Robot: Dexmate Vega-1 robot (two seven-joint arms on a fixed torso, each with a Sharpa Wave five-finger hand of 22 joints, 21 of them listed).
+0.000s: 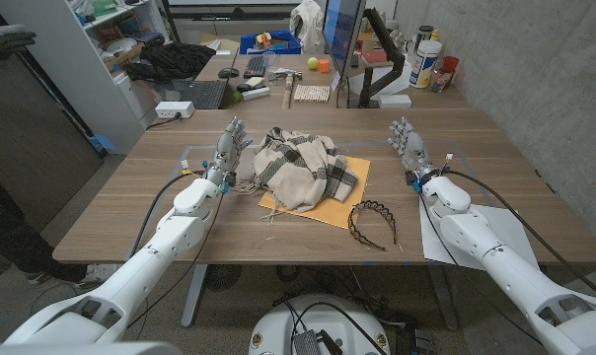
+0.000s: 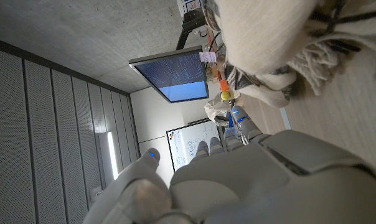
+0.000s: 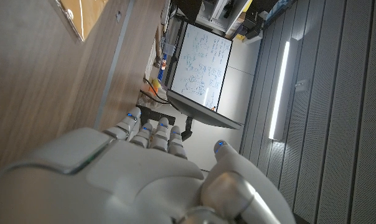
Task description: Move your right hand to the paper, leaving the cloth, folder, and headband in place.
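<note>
A cream and dark plaid cloth lies bunched on an orange folder at the table's middle. A black toothed headband lies just in front of the folder, toward my right. A white paper sits near the right front edge, partly under my right forearm. My right hand stands past the paper's far edge with its fingers apart, holding nothing. My left hand is open beside the cloth's left side. The left wrist view has the cloth close beyond my left hand. The right wrist view has my right hand over bare wood, with a folder corner.
A monitor on an arm stands at the back, with a laptop, a keyboard, a hammer and bottles around it. A concrete wall runs along the right side. Shelving stands at the far left.
</note>
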